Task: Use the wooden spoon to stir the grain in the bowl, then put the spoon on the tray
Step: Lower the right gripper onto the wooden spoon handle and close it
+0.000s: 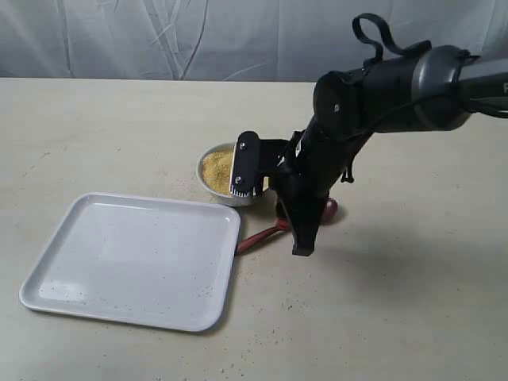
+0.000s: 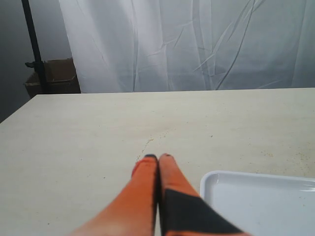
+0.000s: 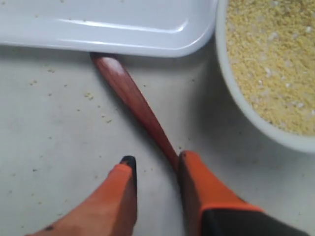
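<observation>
The wooden spoon (image 1: 259,236) lies flat on the table, its handle end touching the tray (image 1: 131,258) and its oval bowl (image 1: 329,209) beyond the arm. My right gripper (image 3: 157,158) stands open low over the table. The spoon (image 3: 130,91) runs between its fingers, close against one fingertip (image 3: 189,162). The white bowl (image 1: 230,197) holds yellow grain (image 1: 216,167) just behind the spoon. In the right wrist view the bowl (image 3: 241,98), grain (image 3: 270,59) and tray (image 3: 108,19) lie close ahead. My left gripper (image 2: 158,157) is shut with nothing in it, beside a tray corner (image 2: 256,196).
A few loose grains (image 3: 88,94) are scattered on the table near the spoon handle. A white curtain (image 1: 159,40) hangs behind the table's far edge. A dark stand and a cardboard box (image 2: 54,76) sit off the table's far corner.
</observation>
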{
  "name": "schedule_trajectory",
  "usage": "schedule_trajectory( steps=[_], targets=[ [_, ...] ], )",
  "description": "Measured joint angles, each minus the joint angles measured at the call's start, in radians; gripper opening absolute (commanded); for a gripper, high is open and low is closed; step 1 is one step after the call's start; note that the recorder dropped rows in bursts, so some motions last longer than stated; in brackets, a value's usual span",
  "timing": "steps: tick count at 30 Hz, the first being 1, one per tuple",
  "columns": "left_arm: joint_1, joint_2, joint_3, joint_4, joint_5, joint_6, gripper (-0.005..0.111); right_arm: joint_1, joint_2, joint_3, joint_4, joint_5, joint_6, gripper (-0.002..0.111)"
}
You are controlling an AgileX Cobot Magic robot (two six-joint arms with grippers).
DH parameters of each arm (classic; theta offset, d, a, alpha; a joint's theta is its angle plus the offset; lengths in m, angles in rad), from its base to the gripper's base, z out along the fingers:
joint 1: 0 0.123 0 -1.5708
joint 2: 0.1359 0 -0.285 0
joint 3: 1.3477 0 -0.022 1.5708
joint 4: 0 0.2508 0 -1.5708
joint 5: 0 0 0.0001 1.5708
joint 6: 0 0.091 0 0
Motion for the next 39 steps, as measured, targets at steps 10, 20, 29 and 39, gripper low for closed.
schedule_trajectory(
  steps=[10,20,29,39],
  targets=[
    [0.0,0.0,0.0,0.0,0.0,0.0,0.0,0.0,0.071,-0.002,-0.002,-0.048,-0.077,0.031],
    [0.0,0.0,0.0,0.0,0.0,0.0,0.0,0.0,0.083,-0.002,0.011,-0.115,-0.081,0.031],
    [0.0,0.0,0.0,0.0,0.0,0.0,0.0,0.0,0.085,-0.002,0.015,-0.101,-0.083,0.031],
    [0.0,0.0,0.0,0.0,0.0,0.0,0.0,0.0,0.097,-0.002,0.042,-0.09,-0.083,0.0]
  ],
)
